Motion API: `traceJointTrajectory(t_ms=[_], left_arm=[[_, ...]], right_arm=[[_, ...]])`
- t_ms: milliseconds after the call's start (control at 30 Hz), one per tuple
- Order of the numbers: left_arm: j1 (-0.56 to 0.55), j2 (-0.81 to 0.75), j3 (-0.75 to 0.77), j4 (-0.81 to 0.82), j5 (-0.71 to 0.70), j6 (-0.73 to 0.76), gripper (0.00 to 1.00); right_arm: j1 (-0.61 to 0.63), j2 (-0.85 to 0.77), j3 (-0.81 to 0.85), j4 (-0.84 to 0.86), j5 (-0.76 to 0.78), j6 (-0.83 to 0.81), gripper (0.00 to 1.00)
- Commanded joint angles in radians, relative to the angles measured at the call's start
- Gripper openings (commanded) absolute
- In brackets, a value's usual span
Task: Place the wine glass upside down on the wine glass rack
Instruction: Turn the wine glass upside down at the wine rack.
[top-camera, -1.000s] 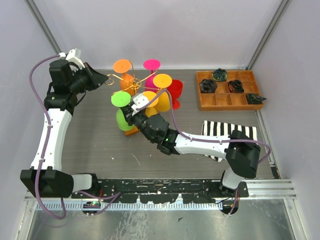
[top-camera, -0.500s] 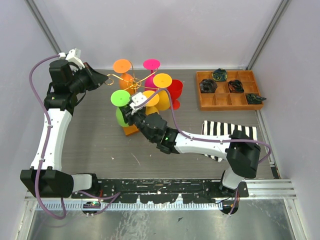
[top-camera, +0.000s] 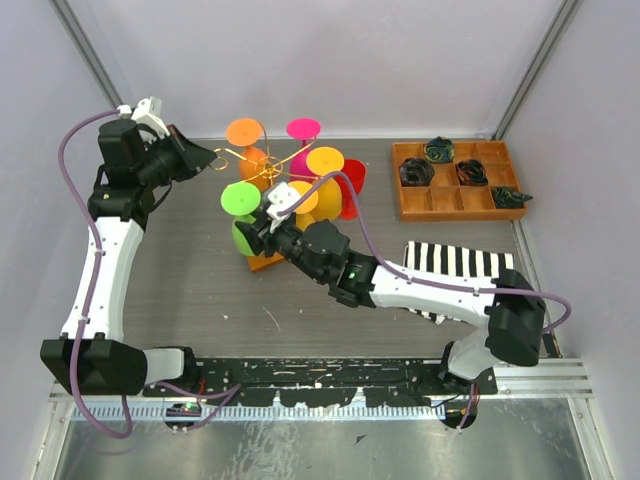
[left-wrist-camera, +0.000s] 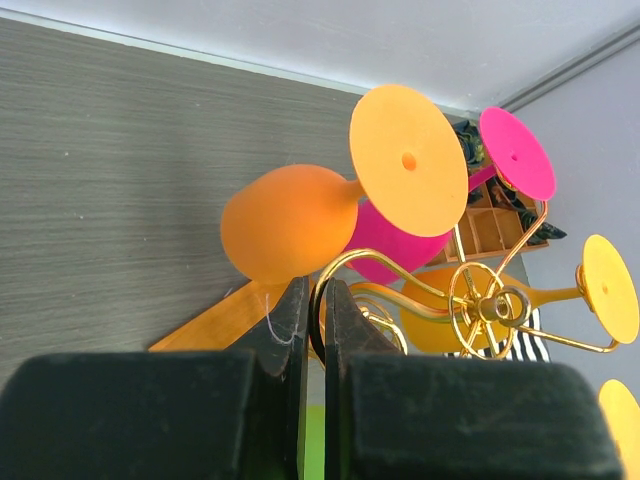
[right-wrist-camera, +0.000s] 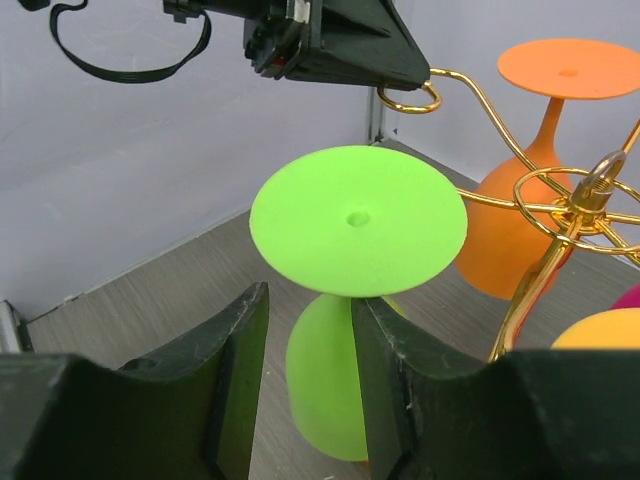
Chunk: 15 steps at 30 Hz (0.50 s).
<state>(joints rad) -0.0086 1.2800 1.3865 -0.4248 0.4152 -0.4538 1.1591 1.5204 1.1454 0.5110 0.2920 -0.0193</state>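
Observation:
The green wine glass (top-camera: 240, 198) is upside down, foot up and bowl down, at the near-left side of the wine glass rack (top-camera: 270, 172). In the right wrist view its foot (right-wrist-camera: 358, 220) hides the stem, so I cannot tell which wire carries it. My right gripper (top-camera: 257, 231) is open, its fingers on either side of the green bowl (right-wrist-camera: 308, 310) with a gap on the left. My left gripper (top-camera: 212, 157) is shut on a gold scroll arm of the rack (left-wrist-camera: 317, 295), seen also from the right wrist (right-wrist-camera: 340, 50).
Orange (top-camera: 244, 132), pink (top-camera: 304, 128) and yellow glasses hang upside down on the rack, above its wooden base (top-camera: 263, 262); a red one stands upright beside it. A compartmented wooden tray (top-camera: 455, 180) sits at the back right. A striped cloth (top-camera: 460, 262) lies under my right arm.
My right jaws have opened off the green glass, and the right forearm has swung a little to the right. The left gripper has kept its hold on the rack wire.

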Motion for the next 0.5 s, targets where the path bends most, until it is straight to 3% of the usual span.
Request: traceJointTrajectory(t_ms=[0,467], left_arm=[[0.009,0.016,-0.012,-0.040,0.035,0.033,0.07],[0.009,0.041,0.076,-0.049,0.056,0.013,0.31]], right_arm=[[0.006,-0.074,0.029,-0.127,-0.064,0.023,0.45],[0.006,-0.258,-0.042,-0.373,-0.142,0.080,0.47]])
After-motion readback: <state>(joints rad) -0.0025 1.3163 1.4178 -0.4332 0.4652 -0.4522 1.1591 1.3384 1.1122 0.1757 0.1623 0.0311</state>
